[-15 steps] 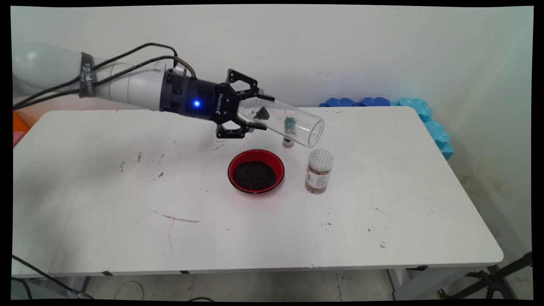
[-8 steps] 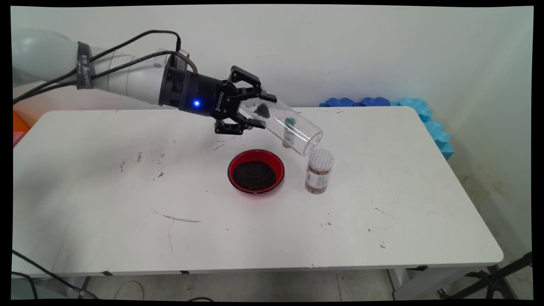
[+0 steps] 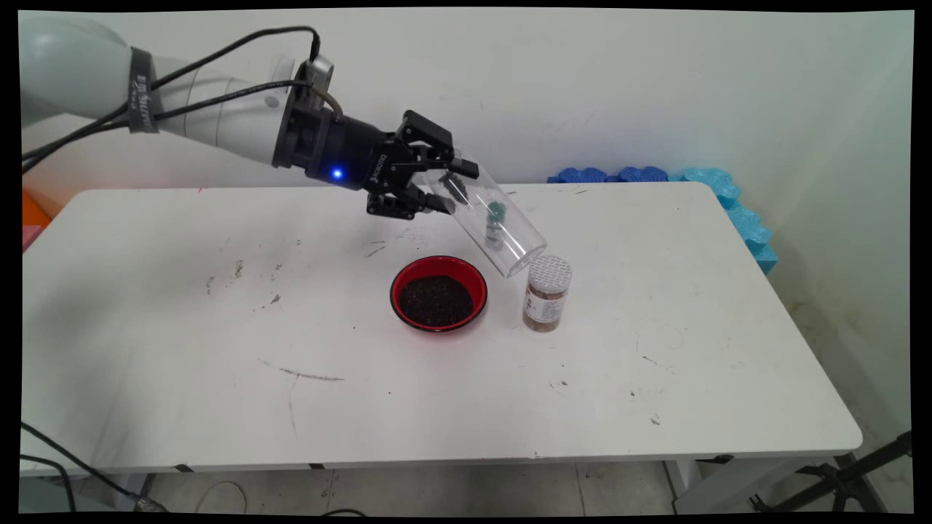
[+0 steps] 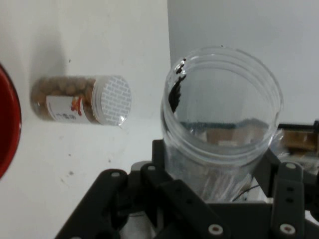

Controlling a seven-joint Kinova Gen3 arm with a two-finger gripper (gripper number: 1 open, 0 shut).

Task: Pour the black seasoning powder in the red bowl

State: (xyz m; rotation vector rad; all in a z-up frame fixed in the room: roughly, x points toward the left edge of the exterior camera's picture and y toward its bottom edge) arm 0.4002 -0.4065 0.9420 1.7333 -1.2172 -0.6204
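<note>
Now the end effector [image 3: 437, 191] is up above the desk [image 3: 218, 349], clamped around the mouth end of a clear plastic jar [image 3: 495, 225], which tilts base-down toward four o'clock. A little dark clump clings inside the jar's wall; in the hand view it sits near the rim [image 4: 175, 94] at ten o'clock. Below, at six o'clock from the end effector, a red bowl [image 3: 438, 292] sits full of dark grains. Just beside it at three o'clock stands a small lidded jar of brown pieces [image 3: 546, 293], and the clear jar's base hangs just above its white lid. A tiny bottle [image 3: 495, 225] shows through the clear jar, standing on the desk behind it.
</note>
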